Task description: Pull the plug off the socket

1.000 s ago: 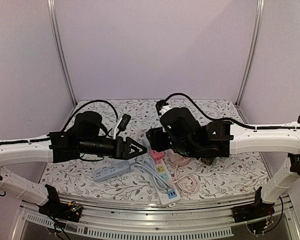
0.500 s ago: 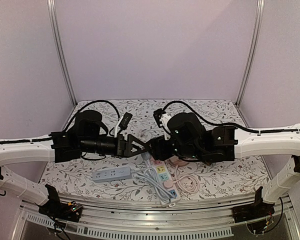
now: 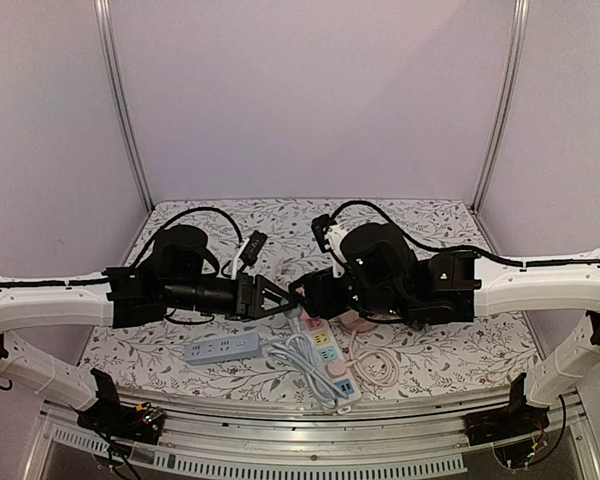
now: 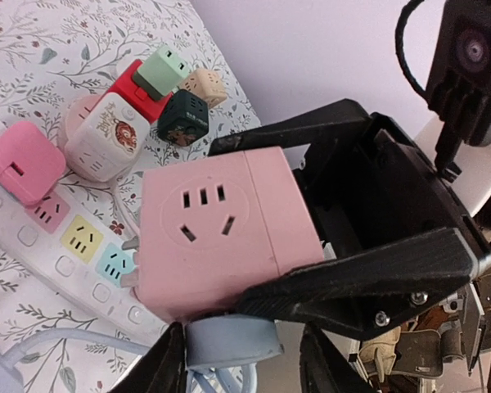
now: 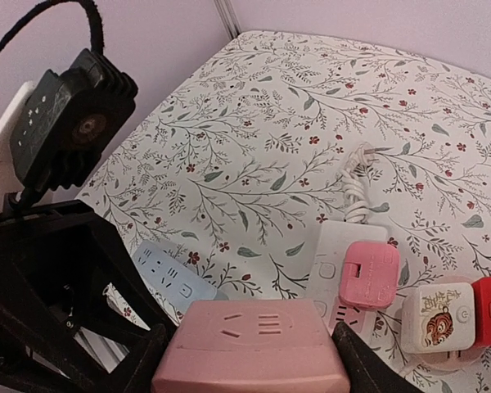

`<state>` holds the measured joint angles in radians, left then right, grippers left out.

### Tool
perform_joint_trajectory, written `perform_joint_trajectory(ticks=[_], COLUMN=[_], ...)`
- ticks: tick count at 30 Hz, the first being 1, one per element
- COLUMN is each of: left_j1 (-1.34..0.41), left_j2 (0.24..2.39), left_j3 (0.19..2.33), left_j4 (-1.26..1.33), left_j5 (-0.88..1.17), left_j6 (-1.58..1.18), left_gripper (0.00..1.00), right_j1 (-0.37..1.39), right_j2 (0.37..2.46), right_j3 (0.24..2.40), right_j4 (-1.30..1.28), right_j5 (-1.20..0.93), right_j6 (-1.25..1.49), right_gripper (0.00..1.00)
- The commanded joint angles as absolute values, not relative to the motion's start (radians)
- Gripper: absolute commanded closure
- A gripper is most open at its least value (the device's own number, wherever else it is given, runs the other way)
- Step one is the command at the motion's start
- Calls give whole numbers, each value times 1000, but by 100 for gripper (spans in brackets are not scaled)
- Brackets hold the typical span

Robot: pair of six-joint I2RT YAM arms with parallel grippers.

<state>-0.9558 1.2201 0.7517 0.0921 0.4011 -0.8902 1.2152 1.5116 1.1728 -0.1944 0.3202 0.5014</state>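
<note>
My right gripper (image 5: 247, 337) is shut on a pink cube socket (image 5: 258, 348), held in the air above the table; its black fingers (image 4: 368, 278) clamp the cube's sides. A blue-grey plug (image 4: 229, 344) sits in the cube's underside, with its cable hanging down. My left gripper (image 4: 241, 337) stands open around that plug. One finger lies against the plug's left side and a small gap shows at the other. In the top view the two grippers meet tip to tip, left (image 3: 278, 297) and right (image 3: 306, 290), and hide the cube.
Below lies a white power strip (image 4: 65, 246) with coloured sockets and a pink adapter (image 4: 20, 160) plugged in. A tiger-print adapter (image 4: 106, 135) and several small cube adapters (image 4: 176, 90) sit beside it. A blue-grey strip (image 3: 222, 347) and coiled cable (image 3: 295, 355) lie at the front.
The right gripper kept holding the pink socket roughly in place near the left gripper. The left jaws widened, then narrowed around the plug.
</note>
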Motion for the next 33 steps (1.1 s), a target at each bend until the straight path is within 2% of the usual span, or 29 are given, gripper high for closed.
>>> perform_joint_trajectory(ticks=[1,6,12,15,18,23,28,33], left_j1=[-962,-961,-961,-960,-960,-959,-952,-950], left_j2=[1240,1256,1277,1282,1286,1287,1271,1251], left_j3=[742,742,749,754,757,756,751,746], left_j4=[106,107,122,126,132,137,134,125], left_j5=[396,400,406,403,397,405,395,379], left_j6=[-891,-896,-901,-897,-897,-902,-906,-891], left_gripper=[55,48,50,58,73,90,99,100], right_j1=[1205,1196,1196,1196,1196,1196,1196,1196], right_j2=[1468,1466,1469,1471,1471,1464,1455,1453], right_j3=[1176,1176,1176,1174,1166,1150,1140,1175], right_j4=[-114,-103,-89,-81,-75,-69,-74,-223], right_j5=[303,288,268,246,235,225,223,438], right_j6=[533,538,534,524,510,477,437,525], right_gripper=[100,100,100,100,100,100,100,100])
